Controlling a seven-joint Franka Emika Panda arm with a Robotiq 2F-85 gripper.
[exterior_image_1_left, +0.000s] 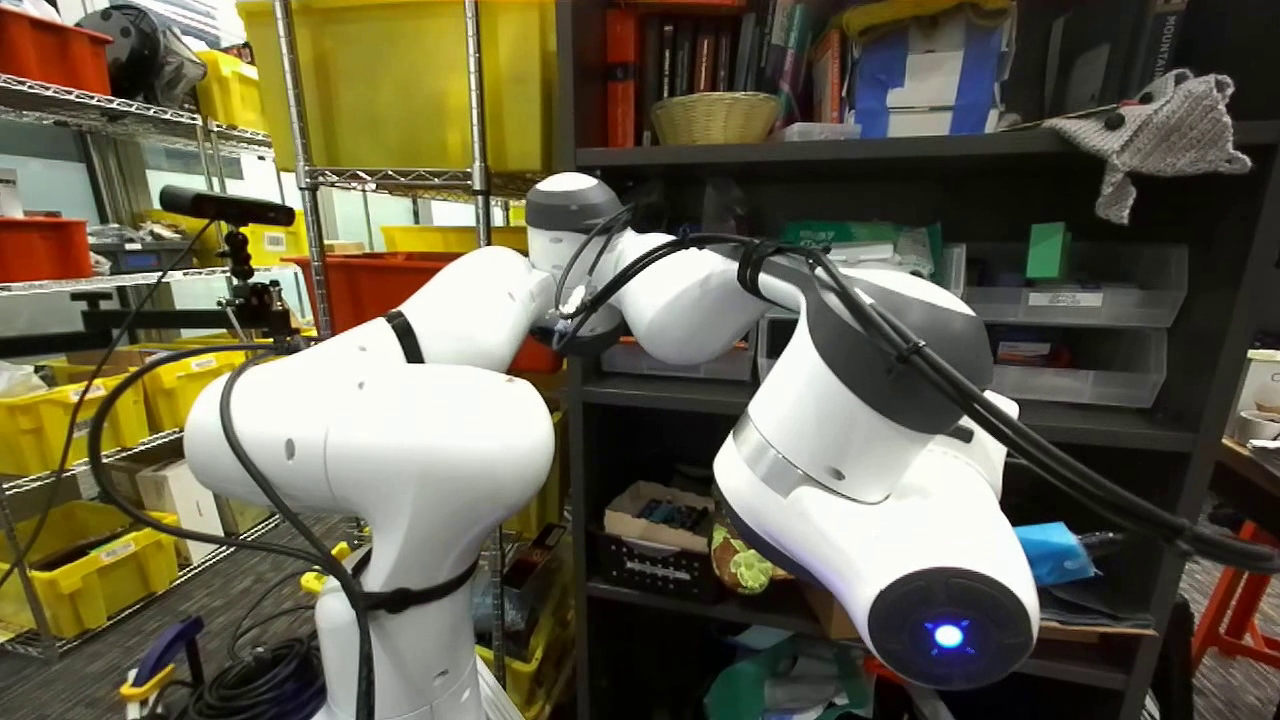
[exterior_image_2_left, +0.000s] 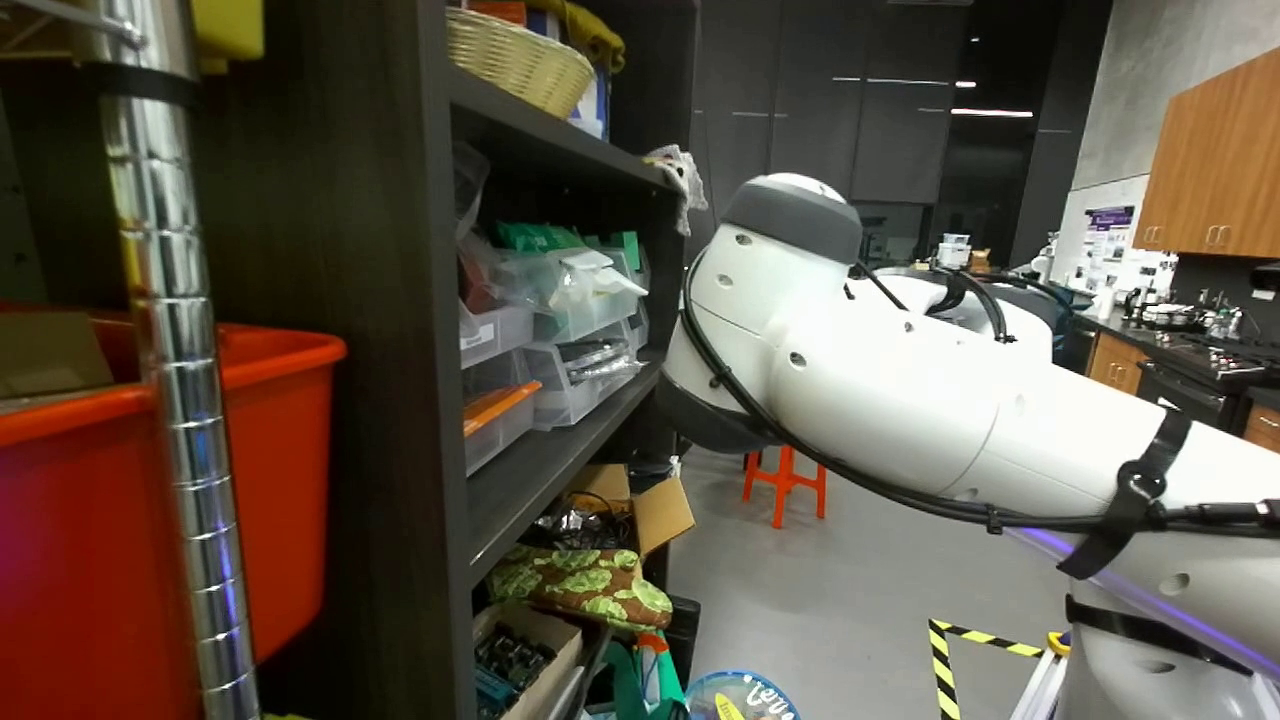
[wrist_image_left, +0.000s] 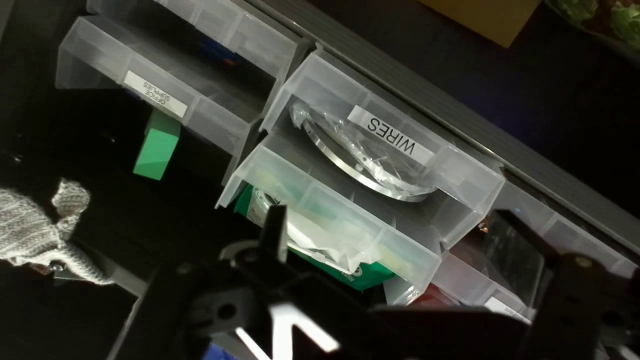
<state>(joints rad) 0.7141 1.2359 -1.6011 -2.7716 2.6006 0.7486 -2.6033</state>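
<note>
1. Pincer (wrist_image_left: 392, 227) spread, holding nothing — facing a translucent plastic bin (wrist_image_left: 347, 216) with crumpled white packaging (wrist_image_left: 330, 241).
2. That bin sits above the clear plastic bin labelled WIRES (wrist_image_left: 454, 166).
3. Given the wrist view's slant, a skewed approach could snag its rim — and dislodge it.

Dark bookcase (exterior_image_1_left: 580, 90), right half of an exterior view: upper shelf (exterior_image_1_left: 800, 155) carries a wicker basket (exterior_image_1_left: 715, 120); middle shelf (exterior_image_1_left: 1100, 426), stacked clear bins (exterior_image_1_left: 1080, 385).

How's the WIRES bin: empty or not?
WIRES bin is not empty: wrist view shows a shiny curved band and clear plastic inside. How full, cannot tell.
</note>
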